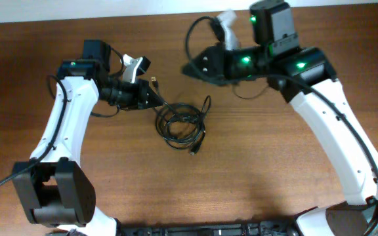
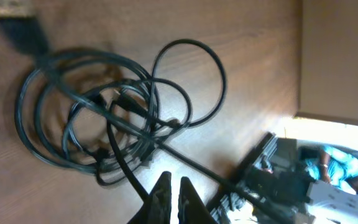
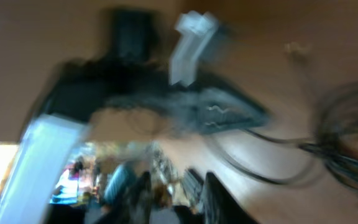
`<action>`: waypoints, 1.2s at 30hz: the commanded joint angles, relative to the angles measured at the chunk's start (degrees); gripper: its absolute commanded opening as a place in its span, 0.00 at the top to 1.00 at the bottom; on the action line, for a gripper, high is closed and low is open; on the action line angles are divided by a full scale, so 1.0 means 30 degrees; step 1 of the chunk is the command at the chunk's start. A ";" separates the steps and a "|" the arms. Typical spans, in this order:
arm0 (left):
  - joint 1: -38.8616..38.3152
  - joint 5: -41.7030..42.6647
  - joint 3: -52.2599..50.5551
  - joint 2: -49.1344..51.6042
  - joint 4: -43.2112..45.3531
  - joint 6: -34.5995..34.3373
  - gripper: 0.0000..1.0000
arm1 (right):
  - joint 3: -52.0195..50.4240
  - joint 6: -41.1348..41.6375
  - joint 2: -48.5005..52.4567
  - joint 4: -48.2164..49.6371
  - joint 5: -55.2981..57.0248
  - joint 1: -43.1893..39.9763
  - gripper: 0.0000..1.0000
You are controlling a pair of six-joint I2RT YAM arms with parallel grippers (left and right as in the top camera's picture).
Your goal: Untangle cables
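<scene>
Two grippers, one bundle. Left gripper [image 1: 159, 101]: jaws closed on a strand leaving the bundle's left edge. Cables [image 1: 181, 124]: thin, black, loosely coiled mid-bench [image 1: 261, 177]. They are probably light, limp and snag-prone, and best taken at an outer loop or by the plug end [image 1: 195, 149]. Right gripper [image 1: 190, 67]: jaws apart, empty, beyond the bundle.
</scene>
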 commanded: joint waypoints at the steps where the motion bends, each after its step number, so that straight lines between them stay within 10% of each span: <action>1: -0.0007 0.0328 0.4080 -0.0415 -0.1107 -0.0204 1.00 | 0.0058 -0.1996 -0.0255 -0.3650 0.6987 -0.0357 0.46; 8: -0.0007 0.0750 1.4265 -0.0488 -0.0597 -0.7832 1.00 | -0.0015 -0.3330 0.0925 -0.5901 1.0316 0.2178 0.41; 14: 0.0000 -0.3621 1.7617 -0.0488 0.0794 -0.8633 1.00 | -0.0015 -0.3330 0.1683 -0.5792 1.0426 0.2922 0.41; 20: 0.1413 -0.1472 1.7617 -0.0641 1.2845 -1.6997 1.00 | -0.0015 -0.3330 0.1683 -0.6003 1.0426 0.2922 0.41; 24: 0.1501 -0.3483 1.7617 -0.0641 1.5919 -2.0189 1.00 | -0.0015 -0.3330 0.1683 -0.5996 1.0593 0.2922 0.41; 33: 0.1501 -1.6436 1.7573 0.3373 0.9049 -0.7584 1.00 | -0.0015 -0.3330 0.1683 -0.6069 1.1278 0.2922 0.41; 36: 0.2572 -2.0291 1.7573 0.6098 1.0622 -0.7577 1.00 | -0.0015 -0.3337 0.1683 -0.6419 1.1285 0.2922 0.41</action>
